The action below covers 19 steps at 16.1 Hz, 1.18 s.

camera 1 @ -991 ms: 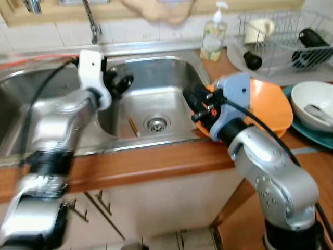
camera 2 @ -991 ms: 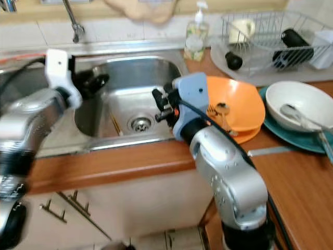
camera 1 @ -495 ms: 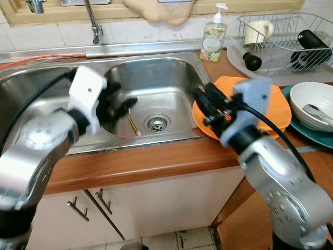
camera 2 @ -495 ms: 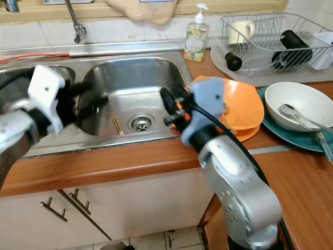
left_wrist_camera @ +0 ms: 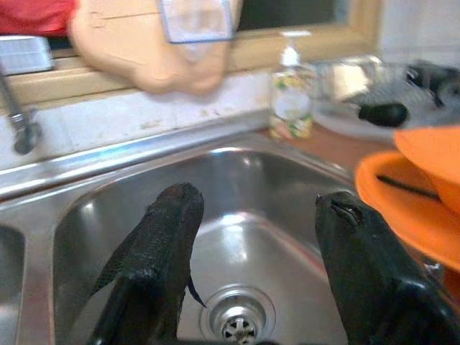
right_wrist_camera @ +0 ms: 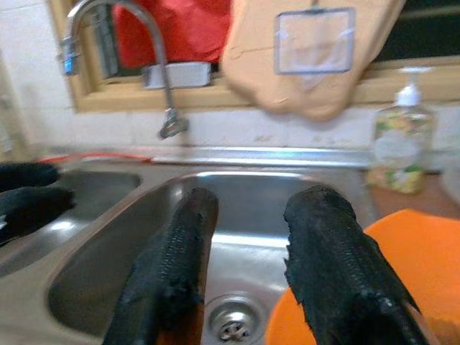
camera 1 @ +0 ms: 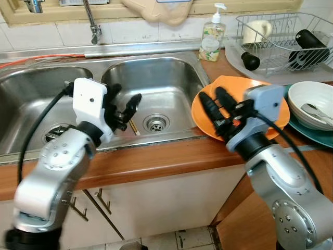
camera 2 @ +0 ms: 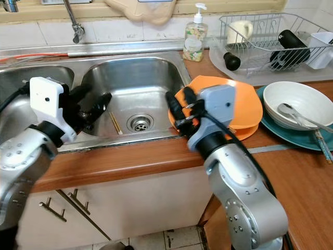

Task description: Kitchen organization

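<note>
While the chopstick [camera 1: 133,125] lay in the right sink bowl [camera 1: 156,78], pointing near to far, the left gripper [camera 1: 125,111], fingers spread and empty, was nearest; the right gripper [camera 1: 214,104], also spread, hung over the orange plate [camera 1: 276,112].

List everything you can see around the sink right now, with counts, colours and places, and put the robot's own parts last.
Stainless steel double sink: one, silver, set in the wooden counter.
Chrome tap: one, behind the sink.
Thin wooden sticks: brown, count unclear, in the right basin beside the drain.
Clear soap pump bottle: one, on the counter right of the sink.
Orange plastic dishes: two stacked, right of the sink.
White bowl: one, holding a spoon, on a teal plate.
Wire dish rack: one, far right, holding a cream mug and black items.
Left pincer: black, open, over the right basin.
Right pincer: black, open, over the orange dishes' left edge.
</note>
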### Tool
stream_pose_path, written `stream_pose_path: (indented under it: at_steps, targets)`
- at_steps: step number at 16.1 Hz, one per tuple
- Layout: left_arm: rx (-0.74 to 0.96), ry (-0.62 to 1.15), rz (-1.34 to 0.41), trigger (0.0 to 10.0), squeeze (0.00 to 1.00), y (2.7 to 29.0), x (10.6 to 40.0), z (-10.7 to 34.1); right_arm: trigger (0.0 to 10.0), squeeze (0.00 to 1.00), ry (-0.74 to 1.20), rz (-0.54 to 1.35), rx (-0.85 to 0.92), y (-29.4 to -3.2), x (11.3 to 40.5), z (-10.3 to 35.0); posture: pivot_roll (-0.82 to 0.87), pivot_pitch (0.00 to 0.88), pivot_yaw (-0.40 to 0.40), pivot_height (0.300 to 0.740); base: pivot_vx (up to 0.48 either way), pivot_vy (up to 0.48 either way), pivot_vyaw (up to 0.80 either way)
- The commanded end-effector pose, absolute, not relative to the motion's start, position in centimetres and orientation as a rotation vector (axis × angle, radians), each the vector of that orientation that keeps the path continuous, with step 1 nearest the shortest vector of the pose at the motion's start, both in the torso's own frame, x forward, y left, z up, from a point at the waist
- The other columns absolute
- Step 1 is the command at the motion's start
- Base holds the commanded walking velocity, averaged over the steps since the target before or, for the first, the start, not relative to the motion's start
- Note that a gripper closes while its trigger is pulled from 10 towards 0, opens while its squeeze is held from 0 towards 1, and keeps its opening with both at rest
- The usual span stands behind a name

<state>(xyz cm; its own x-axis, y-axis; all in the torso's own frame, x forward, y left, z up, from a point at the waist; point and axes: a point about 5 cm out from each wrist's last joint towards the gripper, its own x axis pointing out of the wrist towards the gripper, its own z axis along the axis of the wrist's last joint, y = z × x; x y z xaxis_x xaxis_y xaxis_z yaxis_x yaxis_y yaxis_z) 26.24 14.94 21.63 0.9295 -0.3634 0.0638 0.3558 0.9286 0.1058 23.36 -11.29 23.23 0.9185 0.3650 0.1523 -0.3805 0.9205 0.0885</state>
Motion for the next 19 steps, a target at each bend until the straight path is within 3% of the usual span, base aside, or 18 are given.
stream_pose_path:
  at_steps: [1,7,12,16,19]
  targets:
    - [0.109,-0.058,-0.376,10.0,0.00,14.4,26.0,20.7,10.0,1.00,-0.154,0.332,0.128,-12.0,23.4,23.4,-0.09,0.000,0.040,0.740,0.000,0.000,0.00]
    - [0.183,-0.053,-0.392,10.0,0.00,14.6,25.6,19.6,10.0,1.00,-0.111,0.190,0.023,-14.0,23.4,22.5,-0.11,0.000,0.038,0.740,0.000,0.000,0.00]
    - [0.106,-0.067,-0.364,10.0,0.00,14.0,25.6,18.7,10.0,1.00,-0.124,0.107,0.032,-15.4,23.5,23.1,-0.13,0.000,0.037,0.740,0.000,0.000,0.00]
    - [0.029,-0.104,-0.439,10.0,0.00,13.6,26.2,19.0,10.0,1.00,-0.111,0.054,0.035,-17.8,23.2,22.8,-0.16,0.000,0.056,0.740,0.000,0.000,0.00]
    - [0.076,-0.069,-0.571,10.0,0.00,13.7,26.1,18.4,10.0,1.00,-0.093,0.135,0.029,-19.6,23.0,23.1,-0.17,0.000,0.068,0.740,0.000,0.000,0.00]
